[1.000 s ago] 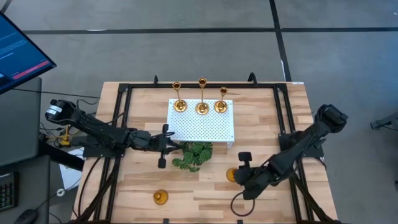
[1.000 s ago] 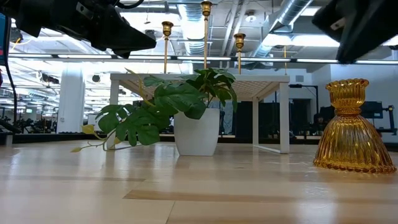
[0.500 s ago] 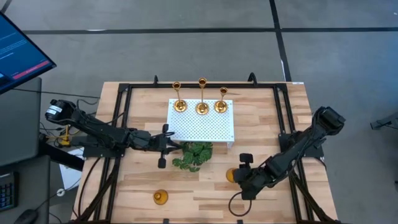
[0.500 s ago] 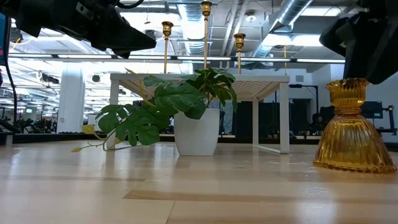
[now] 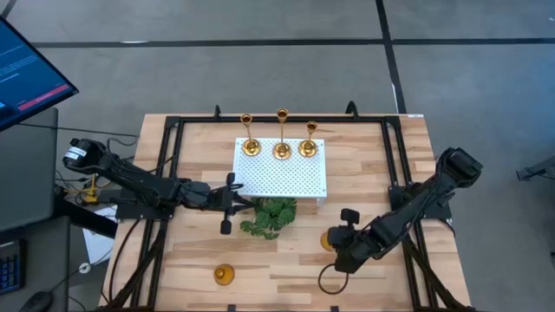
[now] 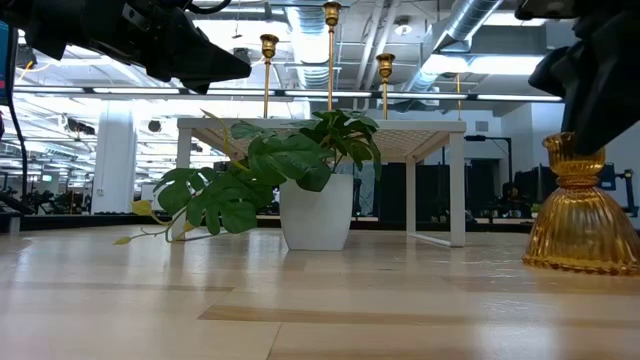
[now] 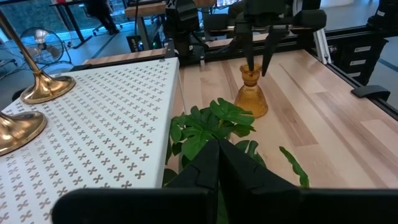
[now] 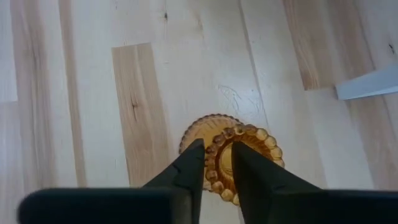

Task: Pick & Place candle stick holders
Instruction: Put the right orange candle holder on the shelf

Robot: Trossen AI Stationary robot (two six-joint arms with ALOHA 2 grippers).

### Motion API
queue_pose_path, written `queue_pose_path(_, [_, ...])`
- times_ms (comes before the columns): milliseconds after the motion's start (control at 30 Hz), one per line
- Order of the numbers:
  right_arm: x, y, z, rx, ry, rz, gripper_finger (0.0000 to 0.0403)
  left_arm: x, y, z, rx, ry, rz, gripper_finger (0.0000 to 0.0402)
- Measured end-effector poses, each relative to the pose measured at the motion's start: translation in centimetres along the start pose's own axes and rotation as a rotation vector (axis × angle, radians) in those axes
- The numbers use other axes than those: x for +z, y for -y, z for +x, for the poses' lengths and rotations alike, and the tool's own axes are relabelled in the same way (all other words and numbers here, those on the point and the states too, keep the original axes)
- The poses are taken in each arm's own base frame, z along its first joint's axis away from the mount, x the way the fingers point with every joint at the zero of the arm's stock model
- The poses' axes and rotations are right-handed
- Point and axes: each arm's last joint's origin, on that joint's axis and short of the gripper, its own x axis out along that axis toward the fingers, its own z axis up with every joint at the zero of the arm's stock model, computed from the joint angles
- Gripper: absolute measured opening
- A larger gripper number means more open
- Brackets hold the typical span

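Three tall brass candle stick holders [image 5: 282, 147] stand on their round bases at the far edge of the white perforated platform [image 5: 282, 178]. A short amber holder [image 5: 327, 241] stands on the table at the near right, and it also shows in the low view [image 6: 583, 225]. My right gripper [image 8: 217, 171] is down on its cup top, fingers almost together. A second short amber holder [image 5: 224, 276] stands near the front edge. My left gripper [image 5: 227, 206] is shut and empty, hovering left of the green plant [image 5: 270, 217]. My right gripper pinches the scalloped rim [image 8: 216, 154] of the short amber holder's cup, one finger [image 8: 249, 171] inside the cup and one [image 8: 189, 171] outside. The fingers come from above, pointing down. The holder stands upright with its base on the table.
The potted plant [image 6: 300, 190] stands between the platform and the near holders, close to my left gripper. A black frame [image 5: 165, 173] runs along the table's edges. Bare wood lies at the near middle [image 5: 277, 269].
My right gripper has come down onto the short amber holder's cup. The holder has slid a little along the table toward the right edge, staying upright.
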Motion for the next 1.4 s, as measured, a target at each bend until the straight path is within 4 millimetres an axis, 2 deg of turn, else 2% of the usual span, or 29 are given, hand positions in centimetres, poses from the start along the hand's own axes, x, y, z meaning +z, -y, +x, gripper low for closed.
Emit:
queue_pose_path(133, [-0.1,0.1,-0.1,-0.018,0.005,-0.007,0.002,0.0,0.0,0.0,0.0,0.0,-0.022,0.0008])
queue_pose_path(300, [0.7,0.0,-1.0,-0.06,0.002,-0.017,0.0018,0.0,0.0,0.0,0.0,0.0,-0.027,0.0008])
queue_pose_path(500, [2.9,-0.6,-3.7,-0.049,0.012,-0.081,0.0005,0.0,0.0,0.0,-0.001,-0.001,-0.027,0.0008])
queue_pose_path(733, [6.4,0.2,-7.6,-0.077,0.052,-0.149,0.0003,-0.2,0.0,0.0,-0.002,-0.017,-0.022,0.0008])
queue_pose_path(900, [8.9,1.9,-9.6,-0.124,0.072,-0.197,0.0002,-1.3,0.1,-0.2,-0.006,-0.05,-0.013,0.0008])
queue_pose_path(1067, [11.3,4.1,-10.7,-0.155,0.088,-0.237,0.0001,-2.5,0.1,-0.5,-0.007,-0.082,-0.029,0.0008])
queue_pose_path(1233, [13.2,6.7,-10.8,-0.196,0.088,-0.265,0.0001,-3.1,0.2,-0.7,-0.008,-0.099,-0.025,0.0008])
queue_pose_path(1400, [14.2,9.6,-10.2,-0.28,0.039,-0.249,0.0001,-3.0,0.2,-0.6,-0.008,-0.09,-0.028,0.0008])
